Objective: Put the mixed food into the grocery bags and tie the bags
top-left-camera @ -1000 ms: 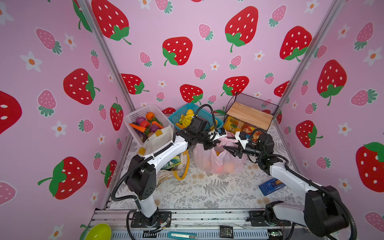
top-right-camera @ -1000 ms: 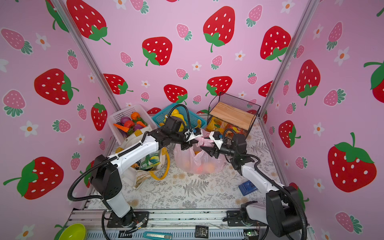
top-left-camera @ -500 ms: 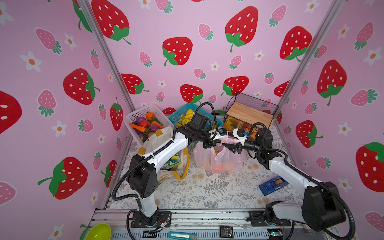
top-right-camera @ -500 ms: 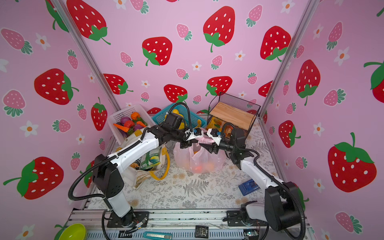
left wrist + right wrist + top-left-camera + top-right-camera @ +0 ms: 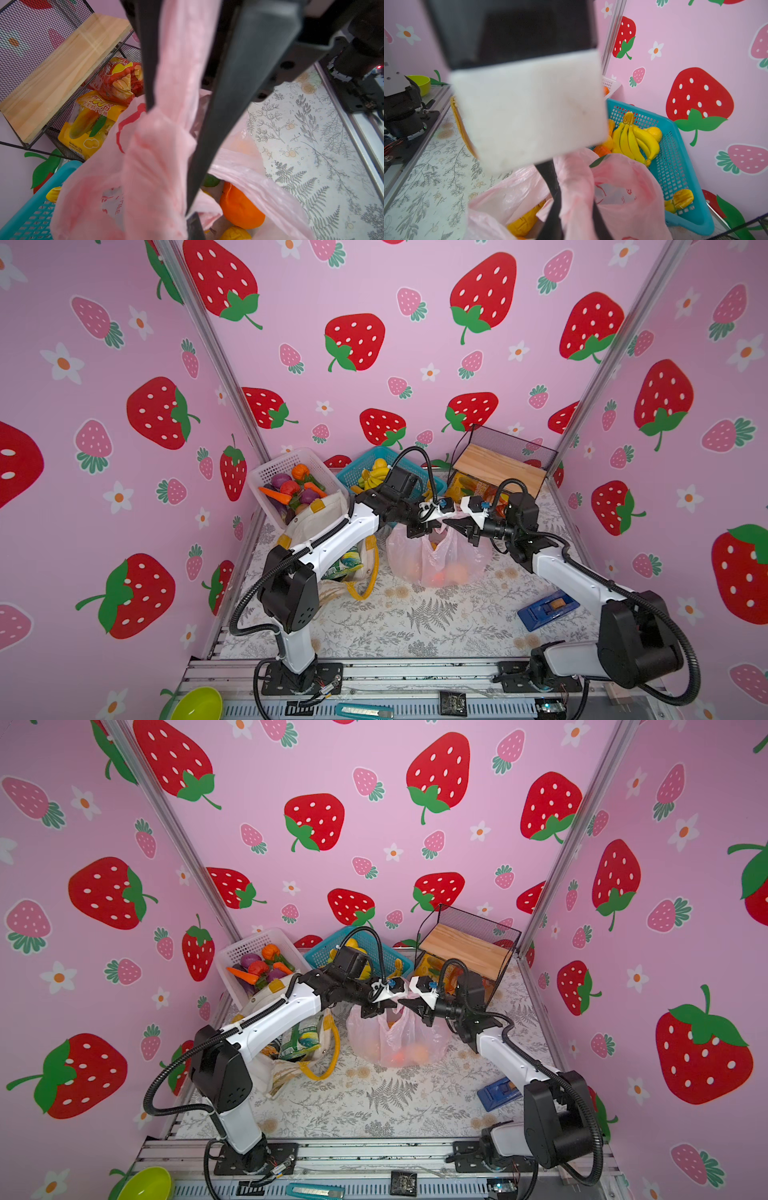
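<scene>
Right gripper, open half a second ago, now pinches a twisted strip of the thin pink plastic bag; left gripper stays clamped on another strip. The crinkly bag stands mid-table, smooth oranges inside, between the canvas tote and the black wire shelf, with the blue lattice basket just behind.

Left gripper, right gripper: tips nearly meeting, mid-table. Bag: directly below the fingers, its handles running up between each pair. Oranges: in bag, under the fingers. Tote: left of the fingers, beneath the left arm; packets in it. Vegetable basket: behind tote. Banana basket: just behind the fingers. Rack: behind-right of them. Box: on table, before-right of them.
</scene>
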### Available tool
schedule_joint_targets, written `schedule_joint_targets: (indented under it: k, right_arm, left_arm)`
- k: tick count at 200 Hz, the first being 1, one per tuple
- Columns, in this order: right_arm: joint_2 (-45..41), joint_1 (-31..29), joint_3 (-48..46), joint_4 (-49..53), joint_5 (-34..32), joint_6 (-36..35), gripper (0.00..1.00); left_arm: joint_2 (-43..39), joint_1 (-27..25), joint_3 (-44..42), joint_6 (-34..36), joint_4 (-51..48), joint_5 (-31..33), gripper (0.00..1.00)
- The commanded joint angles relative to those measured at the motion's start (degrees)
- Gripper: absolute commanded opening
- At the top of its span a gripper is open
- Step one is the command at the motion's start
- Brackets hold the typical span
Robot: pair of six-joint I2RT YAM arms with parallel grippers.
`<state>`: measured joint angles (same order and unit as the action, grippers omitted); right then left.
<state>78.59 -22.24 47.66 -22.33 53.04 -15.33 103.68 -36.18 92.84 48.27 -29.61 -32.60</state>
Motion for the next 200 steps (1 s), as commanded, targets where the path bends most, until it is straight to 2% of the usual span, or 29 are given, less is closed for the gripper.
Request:
schedule_joint_targets:
  k: [1,8,13,31,52,74,89,117,119,124,200]
  right_arm:
    - [-0.96,-0.17,0.7,2.42,-1.61,-3.17,0.02]
    - [-1.41,-0.17,0.6,3.12,-2.29,-3.58,0.0]
    - [-1.7,-0.17,0.59,3.48,-2.78,-3.81,0.0]
    - [-2.86,-0.17,0.51,4.37,-3.93,-4.22,0.0]
    - [-3.55,-0.17,0.58,4.31,-4.17,-4.05,0.0]
    - [-3.44,-0.2,0.77,4.06,-3.84,-3.43,0.0]
    - [-3.47,-0.17,0.77,4.01,-3.88,-3.27,0.0]
    - [-3.97,-0.17,0.45,4.6,-5.76,-4.11,0.03]
    - [-4.01,-0.17,0.43,4.71,-5.99,-4.16,0.04]
    - [-4.12,-0.17,0.41,4.74,-6.39,-4.3,0.05]
    - [-3.99,-0.17,0.42,5.32,-10.21,-5.19,0.13]
  left_arm:
    - [-0.92,0.21,2.02,0.5,-1.09,0.58,0.0]
    - [-1.3,0.33,1.93,0.35,-1.59,1.46,0.04]
    - [-1.56,0.45,1.92,0.12,-2.03,2.06,0.12]
    - [-2.57,0.83,0.96,-0.47,-2.73,5.05,0.22]
    - [-3.81,1.02,-0.74,-0.55,-2.29,7.4,0.27]
    - [-3.87,1.11,-1.17,-0.82,-1.73,8.59,0.28]
    - [-3.34,1.05,-0.37,-1.33,-1.8,9.5,0.24]
    - [-3.43,1.07,-0.19,-3.13,-0.6,10.81,0.07]
    - [-3.47,1.08,-0.31,-3.26,-0.45,10.78,0.03]
    - [-3.77,1.11,-0.53,-3.58,-0.1,10.65,0.0]
    - [-6.2,1.57,-2.62,-7.68,2.05,6.68,0.0]
